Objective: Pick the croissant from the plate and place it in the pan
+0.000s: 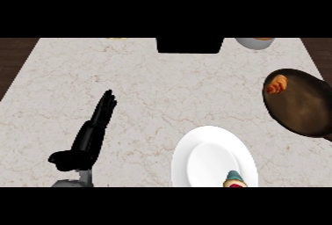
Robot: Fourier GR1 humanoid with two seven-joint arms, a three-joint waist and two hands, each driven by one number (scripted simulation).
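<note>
The orange-brown croissant (277,85) lies inside the dark round pan (304,105) at the counter's right, close to the pan's upper left rim. The white plate (211,154) sits near the lower middle right with no croissant on it. My left hand (88,136) rests at the lower left with straight fingers pointing up, far from both plate and pan. My right hand shows nowhere in the head view.
A small red and teal object (235,181) sits at the plate's lower edge. A black block (190,45) stands at the counter's far edge, with a pale bowl (255,42) to its right and a yellowish item (117,38) to its left.
</note>
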